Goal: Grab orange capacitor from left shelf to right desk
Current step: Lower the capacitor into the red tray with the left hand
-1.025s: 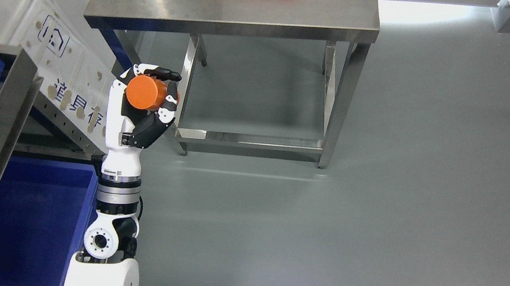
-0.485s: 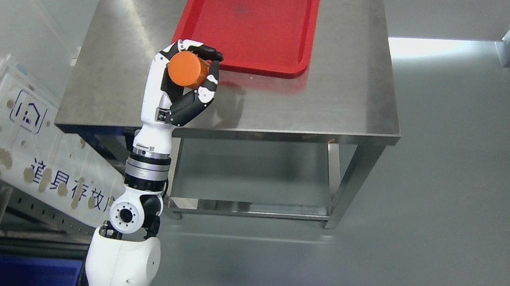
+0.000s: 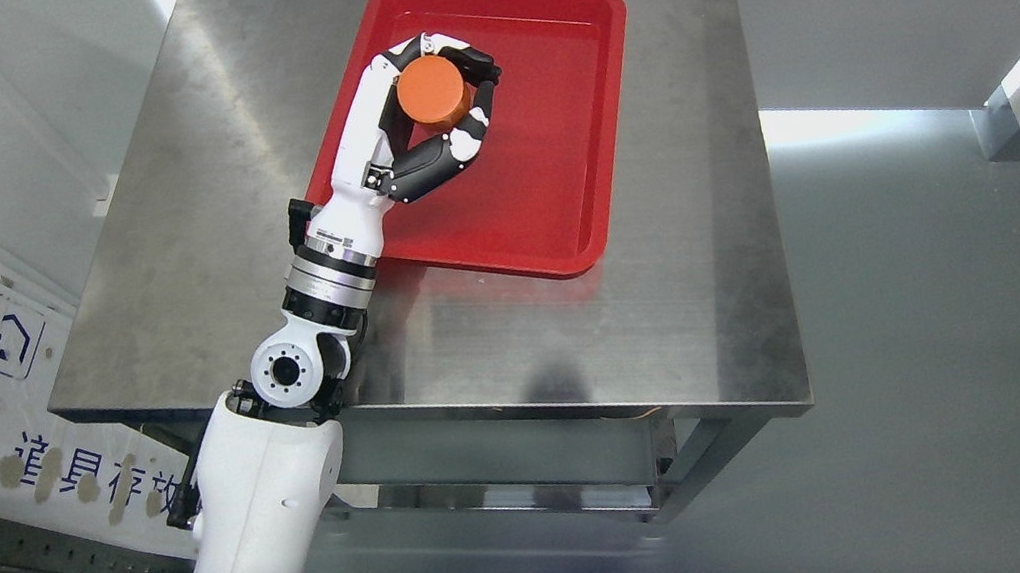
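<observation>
The left hand [image 3: 431, 131] is in the upper middle of the frame, above the red tray [image 3: 577, 125]. Its fingers [image 3: 472, 135] are curled closely around the orange capacitor [image 3: 434, 94], which shows its round flat face to the camera. The tray lies on the steel table [image 3: 694, 299]. The white arm [image 3: 253, 527] comes in from the lower left of the frame.

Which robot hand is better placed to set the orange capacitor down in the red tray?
Left. The left robot hand already grips the orange cylindrical capacitor directly over the red plastic tray on the steel desk. The right arm is not in view.
</observation>
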Robot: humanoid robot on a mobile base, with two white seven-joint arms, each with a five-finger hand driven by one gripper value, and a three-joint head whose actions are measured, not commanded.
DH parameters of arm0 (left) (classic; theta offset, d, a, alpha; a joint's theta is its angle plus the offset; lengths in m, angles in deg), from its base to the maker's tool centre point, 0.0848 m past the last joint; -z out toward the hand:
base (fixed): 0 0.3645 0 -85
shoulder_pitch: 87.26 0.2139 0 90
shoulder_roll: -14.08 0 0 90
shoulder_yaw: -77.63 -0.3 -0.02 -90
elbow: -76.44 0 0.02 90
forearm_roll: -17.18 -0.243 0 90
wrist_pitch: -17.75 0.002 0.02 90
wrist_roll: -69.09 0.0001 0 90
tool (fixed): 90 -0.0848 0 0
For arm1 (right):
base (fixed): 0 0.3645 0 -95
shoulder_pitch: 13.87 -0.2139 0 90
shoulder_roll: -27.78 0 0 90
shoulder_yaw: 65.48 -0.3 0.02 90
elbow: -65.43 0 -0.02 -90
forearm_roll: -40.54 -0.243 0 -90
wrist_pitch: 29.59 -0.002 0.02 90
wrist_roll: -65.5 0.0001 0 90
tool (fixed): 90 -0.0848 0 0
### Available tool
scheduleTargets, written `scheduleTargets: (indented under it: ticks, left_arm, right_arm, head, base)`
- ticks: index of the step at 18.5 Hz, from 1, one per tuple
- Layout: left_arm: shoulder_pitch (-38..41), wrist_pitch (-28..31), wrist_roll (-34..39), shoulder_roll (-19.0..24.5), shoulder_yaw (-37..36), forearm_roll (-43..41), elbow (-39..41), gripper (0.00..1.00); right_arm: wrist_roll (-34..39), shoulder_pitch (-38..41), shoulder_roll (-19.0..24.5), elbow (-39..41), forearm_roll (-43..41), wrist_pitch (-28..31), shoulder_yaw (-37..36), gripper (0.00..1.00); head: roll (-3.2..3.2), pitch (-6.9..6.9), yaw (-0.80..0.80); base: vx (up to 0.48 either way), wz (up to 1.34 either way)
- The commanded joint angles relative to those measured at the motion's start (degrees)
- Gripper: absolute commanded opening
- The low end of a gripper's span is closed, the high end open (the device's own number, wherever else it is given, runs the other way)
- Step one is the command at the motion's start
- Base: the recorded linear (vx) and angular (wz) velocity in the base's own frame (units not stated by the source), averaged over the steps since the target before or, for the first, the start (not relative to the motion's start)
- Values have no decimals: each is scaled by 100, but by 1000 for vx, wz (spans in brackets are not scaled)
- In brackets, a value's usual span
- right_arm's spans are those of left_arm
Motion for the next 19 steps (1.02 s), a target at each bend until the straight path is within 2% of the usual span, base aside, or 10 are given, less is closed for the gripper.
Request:
scheduleTargets:
  ticks: [1, 8, 13, 15, 16, 17, 19]
  left_arm:
    - [-241, 1, 10, -1, -145, -168, -967, 4]
    - [-284, -7, 28, -1, -109, -168, -1300, 6]
    - [-495, 1, 28, -1, -136, -177, -1898, 12]
    - [-644, 1, 28, -1, -136, -177, -2048, 23]
    - [-680, 10, 28, -1, -136, -177, -2057, 31]
    - [-715, 10, 28, -1, -145, -168, -2048, 42]
    - [-768, 10, 28, -1, -153, -177, -2013, 71]
  right_arm:
    - [-22, -9, -100, 193, 0, -4, -62, 100]
    - [-22, -9, -100, 193, 0, -4, -62, 100]
    - [-22, -9, -100, 193, 0, -4, -62, 100]
    - [-22, -9, -100, 193, 0, -4, -62, 100]
    - [-22, -9, -100, 193, 0, -4, -62, 100]
    - [-22, -9, -100, 193, 0, -4, -62, 100]
    - [-22, -9, -100, 193, 0, -4, -62, 100]
  head:
    - [0, 0, 0]
    - [0, 0, 0]
    - [0, 0, 0]
    - [0, 0, 0]
    - [0, 0, 0]
    - [0, 0, 0]
    - [0, 0, 0]
  base:
    - [149, -99]
    - [36, -11]
    - [-9, 5]
    - [0, 0]
    - [0, 0]
    - [0, 0]
    - [-24, 7]
